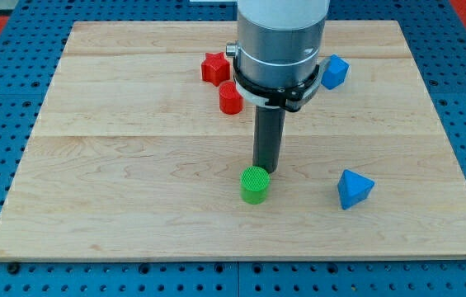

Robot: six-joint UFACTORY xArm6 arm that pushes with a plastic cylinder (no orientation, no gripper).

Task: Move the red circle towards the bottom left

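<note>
The red circle [230, 98] is a short red cylinder on the wooden board, above the board's middle and partly behind the arm's silver body. A red star [214, 68] lies just up and left of it. My tip [263, 170] is the lower end of the dark rod, below and right of the red circle, apart from it. The tip stands just above a green cylinder [255, 185], at or very near its top edge.
A blue block [334, 72] lies at the upper right and a blue triangular block [354, 189] at the lower right. The wooden board [92, 206] rests on a blue pegboard table. The arm's body [280, 45] hides part of the board's top middle.
</note>
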